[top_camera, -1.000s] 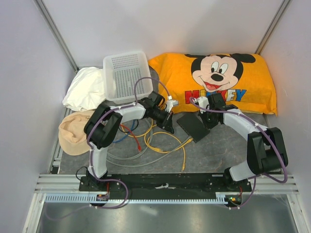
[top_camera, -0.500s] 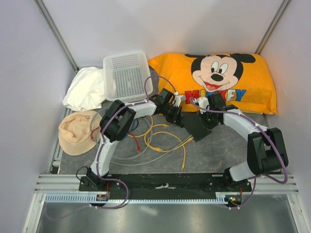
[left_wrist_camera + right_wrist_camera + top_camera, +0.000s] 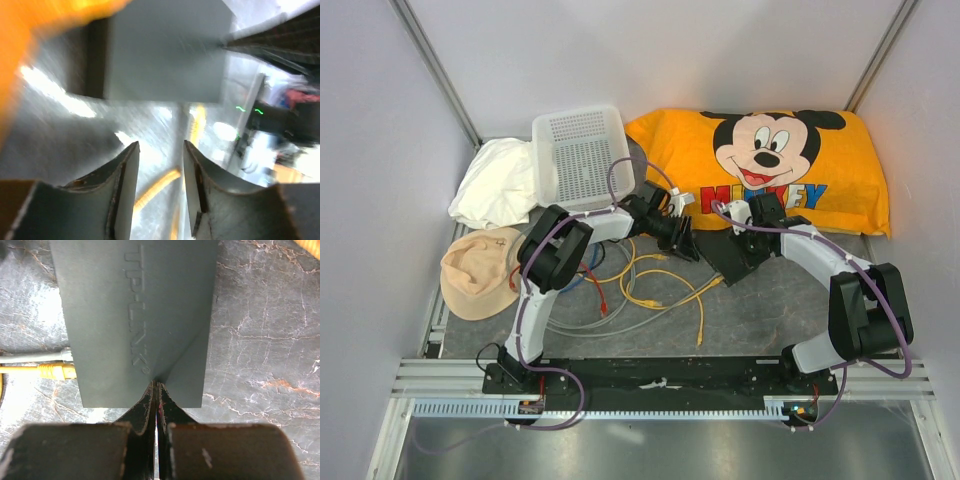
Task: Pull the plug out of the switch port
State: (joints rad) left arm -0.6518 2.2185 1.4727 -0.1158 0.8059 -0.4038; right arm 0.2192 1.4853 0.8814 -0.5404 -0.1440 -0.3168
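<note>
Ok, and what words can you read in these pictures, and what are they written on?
"TP-LINK": raised letters on the flat black rectangular box.
"MI" and "EY": coloured letters on the orange Mickey Mouse pillow; the middle letters are covered.
Nothing else readable; left wrist view is blurred.

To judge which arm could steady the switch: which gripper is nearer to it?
Right. The right gripper, shut, rests its tips on top of the switch. The left gripper, open, is short of the switch's edge, not touching it.
</note>
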